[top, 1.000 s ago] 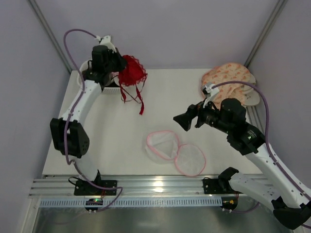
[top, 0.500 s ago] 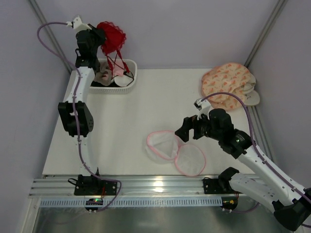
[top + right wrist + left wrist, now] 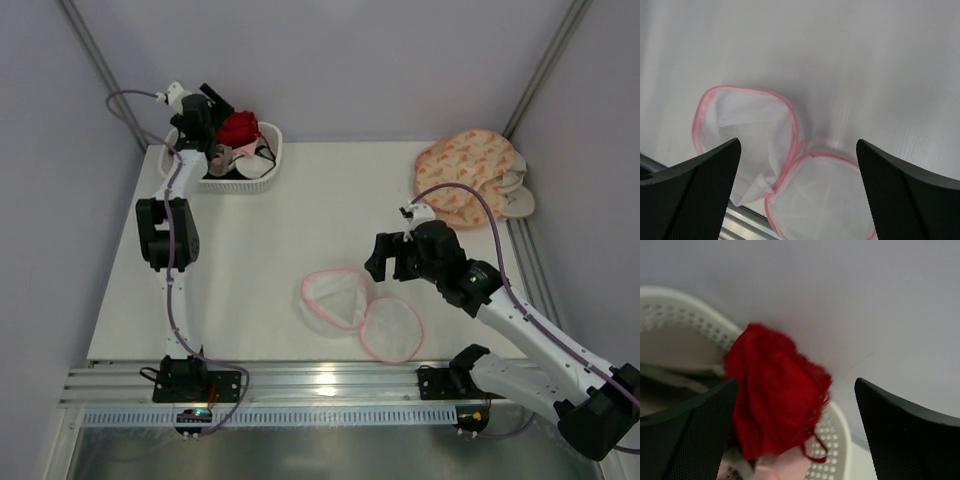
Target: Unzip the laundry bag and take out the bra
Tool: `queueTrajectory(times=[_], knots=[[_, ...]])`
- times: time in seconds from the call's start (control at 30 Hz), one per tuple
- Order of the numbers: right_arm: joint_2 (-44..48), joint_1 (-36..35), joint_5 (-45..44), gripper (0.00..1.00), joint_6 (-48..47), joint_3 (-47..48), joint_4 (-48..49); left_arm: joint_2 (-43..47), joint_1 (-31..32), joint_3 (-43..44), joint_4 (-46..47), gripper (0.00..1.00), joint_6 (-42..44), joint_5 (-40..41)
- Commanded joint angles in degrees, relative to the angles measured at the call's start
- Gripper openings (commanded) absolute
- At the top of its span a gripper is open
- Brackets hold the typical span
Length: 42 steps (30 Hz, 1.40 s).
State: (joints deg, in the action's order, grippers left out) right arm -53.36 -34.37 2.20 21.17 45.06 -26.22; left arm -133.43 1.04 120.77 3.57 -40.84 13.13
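White table [image 3: 300,215], pale lilac walls. Laundry bag [image 3: 360,312] lies close to the table's near edge, a bit right of centre, unzipped, with both pink-rimmed mesh halves spread flat and touching. Red bra [image 3: 775,390] is out of the bag, bunched in a white perforated basket [image 3: 252,184] at the far left corner. Left gripper [image 3: 796,382] hangs over the basket just above the bra, jaws wide apart, holding nothing. Right gripper [image 3: 798,144] hovers above the bag, jaws fully spread, empty. Peach patterned fabric [image 3: 465,172] sits at the far right corner.
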Motion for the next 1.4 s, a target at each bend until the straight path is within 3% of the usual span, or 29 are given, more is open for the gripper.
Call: queueTrajectory(times=[0.0, 0.07, 0.17, 0.47, 0.63, 0.83, 0.9, 1.0, 1.03, 1.23, 1.27, 1.37], knots=[[1.5, 0.1, -20.2, 0.99, 9.8, 0.1, -9.0, 5.3, 0.2, -6.1, -1.8, 0.99, -3.0, 4.1], [1.4, 0.1, -31.7, 0.99, 20.7, 1.5, -16.5, 10.9, 1.2, -12.6, -1.4, 0.99, -3.7, 4.5], [0.9, 0.1, -35.2, 0.99, 30.6, 1.9, -27.2, 19.8, 3.3, -21.8, -0.7, 0.99, -4.0, 4.7], [-1.7, -0.8, -28.2, 1.0, 43.8, -8.5, -28.4, 47.9, 11.0, -47.9, -1.1, 1.0, -8.2, 0.3], [1.1, -2.0, -23.6, 0.99, 49.0, -15.1, -27.1, 58.2, 13.5, -53.4, -7.7, 0.99, -10.2, -7.0], [1.7, -6.0, -20.5, 0.98, 53.7, -19.3, -26.0, 72.0, 17.4, -61.7, -9.8, 0.99, -9.3, -8.3], [1.2, -7.1, -19.3, 0.92, 53.9, -20.4, -23.2, 74.6, 17.3, -63.0, -11.2, 0.99, -9.5, -8.7], [0.1, -9.0, -18.7, 0.68, 53.7, -20.6, -21.9, 79.0, 17.3, -65.0, -13.3, 1.0, -9.3, -9.3], [-0.6, -9.2, -18.6, 0.53, 53.1, -20.4, -21.6, 80.0, 17.3, -65.9, -14.2, 0.99, -9.0, -9.3], [-3.5, -9.7, -19.2, 0.08, 52.3, -19.0, -20.9, 85.3, 17.4, -67.7, -16.1, 0.99, -8.5, -10.2], [-3.8, -9.7, -19.4, 0.04, 52.0, -18.9, -20.6, 85.7, 17.3, -67.8, -16.7, 0.99, -8.1, -10.3], [-3.2, -9.6, -20.2, 0.04, 51.4, -17.7, -21.0, 86.8, 17.3, -67.5, -17.5, 1.0, -7.9, -12.4]])
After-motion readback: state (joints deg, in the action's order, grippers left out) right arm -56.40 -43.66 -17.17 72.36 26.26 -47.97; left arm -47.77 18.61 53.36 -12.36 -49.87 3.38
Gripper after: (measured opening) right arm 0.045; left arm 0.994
